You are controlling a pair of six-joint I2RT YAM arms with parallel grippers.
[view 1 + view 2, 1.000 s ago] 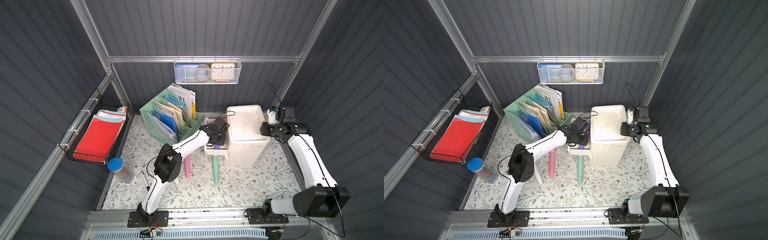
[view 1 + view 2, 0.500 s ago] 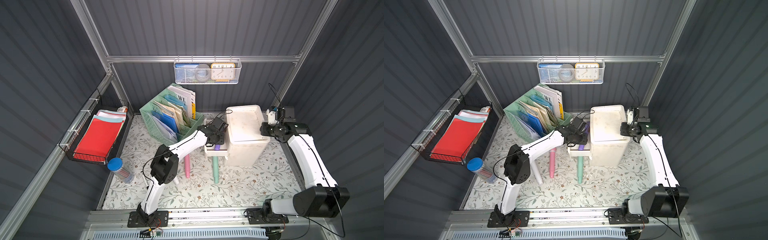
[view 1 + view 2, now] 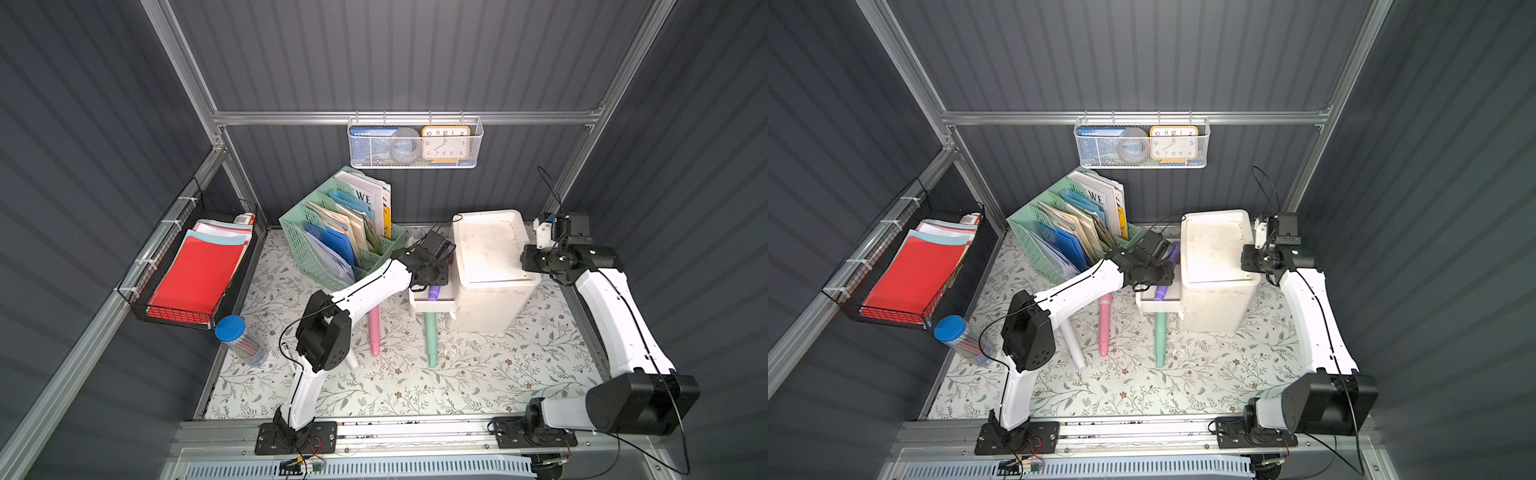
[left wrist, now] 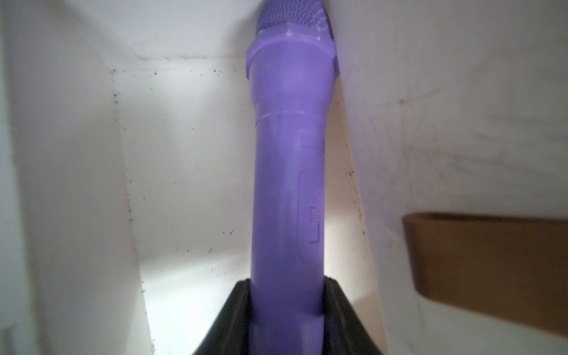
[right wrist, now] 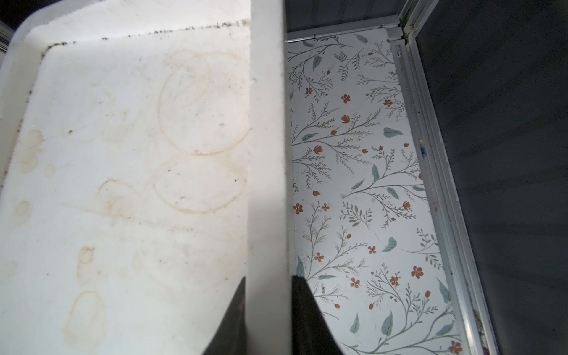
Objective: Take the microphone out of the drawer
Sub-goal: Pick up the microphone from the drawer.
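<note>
While stretched low over the open drawer (image 3: pixel 430 306), clamps left fingers (image 4: pixel 233 322) around the purple microphone (image 4: pixel 287 172). Pinches the rim of the white cabinet (image 3: pixel 490 257) with right fingers (image 5: pixel 307 322), reaching in sideways.

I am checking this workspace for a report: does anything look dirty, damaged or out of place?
The white drawer unit is dirty: brown ring stains and blotches cover its top, with dark specks along the rim. Dark specks also dot the open drawer around the purple microphone. Nothing looks broken or spilled.
</note>
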